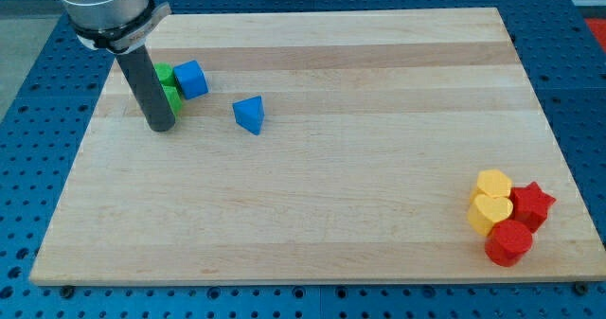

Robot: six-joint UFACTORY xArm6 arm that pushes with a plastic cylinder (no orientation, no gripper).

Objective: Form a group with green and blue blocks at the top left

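My tip [161,128] rests on the wooden board [312,215] near the view's top left. Two green blocks sit right behind the rod, partly hidden by it: one green block [165,74] above and one green block [172,97] just below it, touching the rod's right side. A blue cube [191,79] touches the green blocks on their right. A blue triangular block [250,114] lies apart, a short way to the right and lower than the cube.
At the view's bottom right is a tight cluster: a yellow hexagonal block [493,184], a yellow heart block [490,212], a red star block [532,204] and a red round block [509,242]. Blue pegboard surrounds the board.
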